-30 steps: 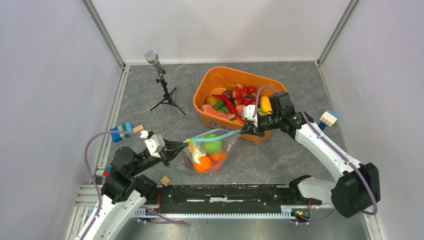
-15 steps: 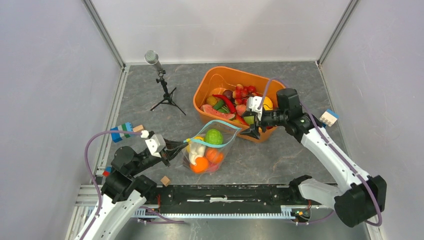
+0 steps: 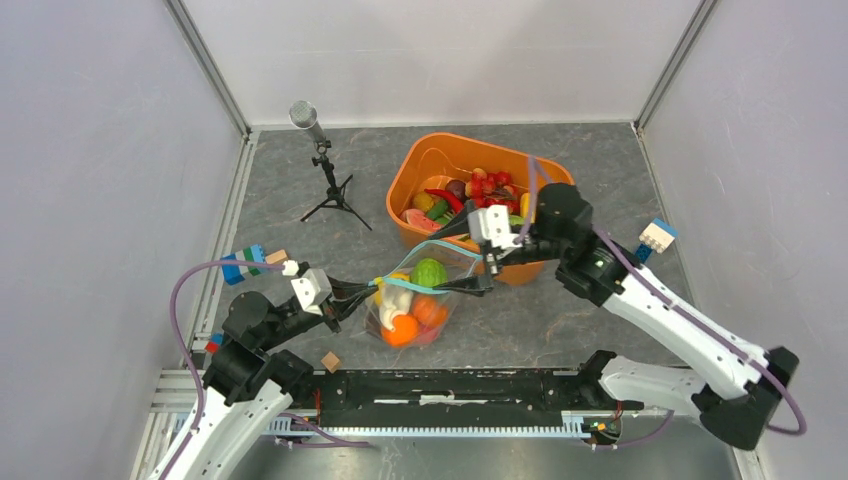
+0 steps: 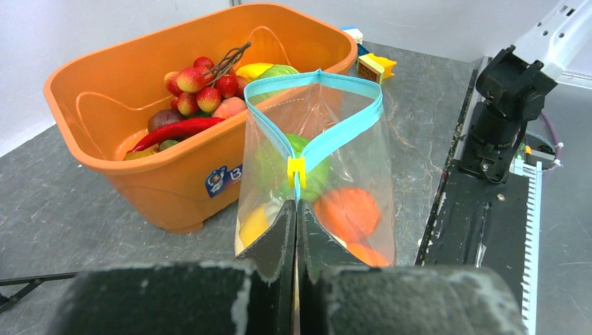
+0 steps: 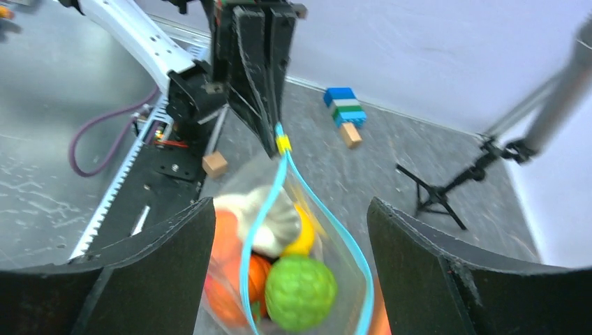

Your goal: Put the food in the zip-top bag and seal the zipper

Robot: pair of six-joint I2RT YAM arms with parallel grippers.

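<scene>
My left tool [image 4: 295, 209] is pressed together on one corner of the clear plastic zip-top bag [image 4: 352, 181]. It pinches the bag just below the small yellow slider clip [image 4: 297, 167], where the two sides of the teal press-seal zipper strip [image 4: 335, 136] meet. From that corner the strip parts into a wide loop, so the bag's mouth gapes open.

My right tool [image 3: 462, 260] is spread wide. It sits at the far end of the mouth with one finger on either side of the loop. I cannot tell whether either finger touches the plastic.

Through the right wrist camera I look into the bag between the two dark fingers [image 5: 157, 272]. Inside lie a bumpy green round toy fruit [image 5: 300, 292], a white toy piece [image 5: 276, 220], a yellow toy piece [image 5: 305, 234] and an orange toy fruit [image 5: 225, 241]. The bag rests on the grey worktop [image 3: 560, 320] between my two arms, with its mouth lifted towards the tools.

Just behind the bag stands the orange plastic bin [image 3: 440, 155]. It holds more toy food, among it a long red toy chilli [image 4: 178, 130] and a cluster of red toy berries [image 4: 202, 77].

A small wooden cube [image 3: 330, 361] lies near my left arm's base. A blue, green and white building block [image 3: 243, 262] lies by the left wall. A white and blue building block [image 3: 657, 236] lies by the right wall. A microphone on a black tripod [image 3: 325, 165] stands well apart at the back left.
</scene>
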